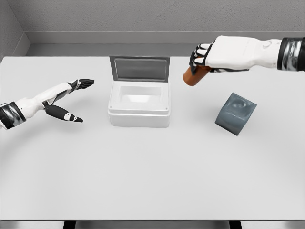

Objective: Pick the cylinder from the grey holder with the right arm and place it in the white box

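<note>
An orange-brown cylinder [195, 76] hangs tilted in the air, with my right hand [204, 58] shut on its upper end. It is just right of the white box [139, 105], level with the box's raised grey lid [139, 68]. The box stands open, its hollow bare. The grey holder [235, 113] lies tipped on the table to the right, its socket bare, below and right of my right hand. My left hand [71, 100] floats open above the table left of the box, fingers spread.
The white table [152, 176] runs wide in front of the box and holder. A grey wall rises behind the table's far edge.
</note>
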Tool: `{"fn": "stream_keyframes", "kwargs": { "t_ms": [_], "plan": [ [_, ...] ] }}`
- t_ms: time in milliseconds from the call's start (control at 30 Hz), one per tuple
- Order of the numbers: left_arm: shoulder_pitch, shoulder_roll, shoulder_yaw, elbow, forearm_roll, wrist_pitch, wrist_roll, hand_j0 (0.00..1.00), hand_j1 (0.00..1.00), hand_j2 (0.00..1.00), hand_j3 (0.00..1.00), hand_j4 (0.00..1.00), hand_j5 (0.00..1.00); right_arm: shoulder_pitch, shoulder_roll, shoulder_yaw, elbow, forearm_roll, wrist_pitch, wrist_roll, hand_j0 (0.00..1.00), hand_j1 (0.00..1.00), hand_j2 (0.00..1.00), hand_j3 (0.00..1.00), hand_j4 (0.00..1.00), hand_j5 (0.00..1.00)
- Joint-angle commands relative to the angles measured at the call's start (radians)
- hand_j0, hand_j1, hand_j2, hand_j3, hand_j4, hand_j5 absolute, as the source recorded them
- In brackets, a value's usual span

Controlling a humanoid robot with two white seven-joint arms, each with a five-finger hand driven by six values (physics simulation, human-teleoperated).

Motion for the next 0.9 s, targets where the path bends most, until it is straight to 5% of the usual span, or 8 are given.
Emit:
{"fn": "stream_keyframes", "kwargs": {
  "t_ms": [0,333,867],
  "plan": [
    [0.000,0.001,0.001,-0.001,0.007,0.001,0.000,1.00,1.00,1.00,1.00,1.00,1.00,-0.002,0.045,0.024,0.000,-0.010,0.008,0.001,0.29,0.29,0.29,0.29,0.29,0.29],
    [0.000,0.001,0.001,-0.001,0.007,0.001,0.000,1.00,1.00,1.00,1.00,1.00,1.00,-0.049,0.152,0.079,0.038,-0.005,0.063,0.001,0.29,0.29,0.29,0.29,0.29,0.29],
    [0.000,0.001,0.001,-0.001,0.007,0.001,0.000,1.00,1.00,1.00,1.00,1.00,1.00,-0.083,0.223,0.133,0.110,0.004,0.085,0.001,0.29,0.29,0.29,0.29,0.29,0.29]
  ]
}}
